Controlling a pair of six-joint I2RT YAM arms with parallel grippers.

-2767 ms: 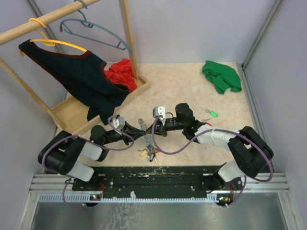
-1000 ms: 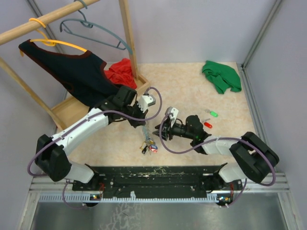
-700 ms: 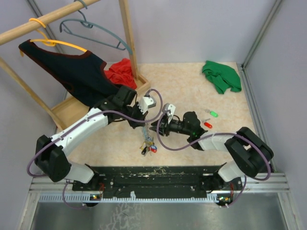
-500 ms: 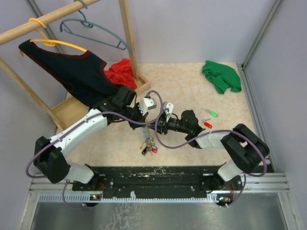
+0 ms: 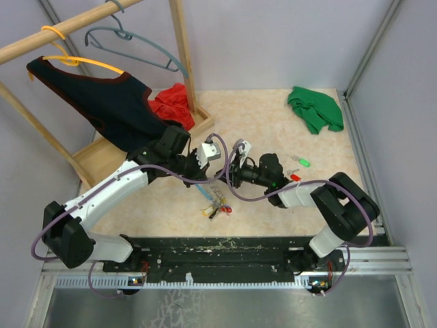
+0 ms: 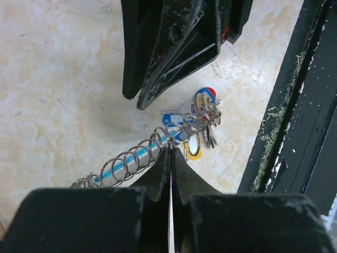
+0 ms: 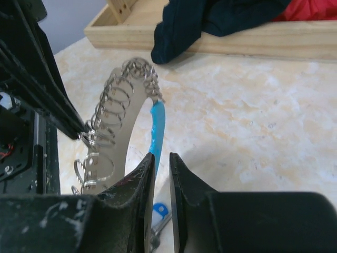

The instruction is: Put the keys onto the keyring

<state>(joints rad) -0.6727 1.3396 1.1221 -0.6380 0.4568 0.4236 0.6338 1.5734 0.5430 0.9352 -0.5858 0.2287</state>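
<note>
Progress: early, nothing threaded yet. Both keys lie loose on the surface [image 5: 273, 130], R of centre. The green key [image 5: 304, 162] is farther back. The red key [image 5: 295, 178] is nearer, just beside the R forearm & partly hidden by it. Neither is held, and both lie apart from the ring. The keyring [image 6: 134, 158] is at mid-surface btw the two arms. Left tool [image 6: 171, 154]: jaws pressed together w/ the coiled wire caught at the tips, so it's clamped on the keyring. The coil runs off to one side & the tag cluster [image 6: 202, 108] (blue, yellow, red) hangs at the other end, low by the surface; can't tell if it rests there. Right tool [image 7: 162, 161]: jaws stand only narrowly apart, w/ the light-blue segment [image 7: 157, 126] running down into the gap. Can't tell whether the pads actually bite it. My read: the step in hand is getting a 2-handed hold on the ring, prob. to steady or open it. Left to do: secure/open the ring, free one tool, fetch a key, feed its hole onto the ring, then same for the 2nd key. That's nearly the whole job. The green cloth [image 5: 315, 109] at back R isn't involved.
</note>
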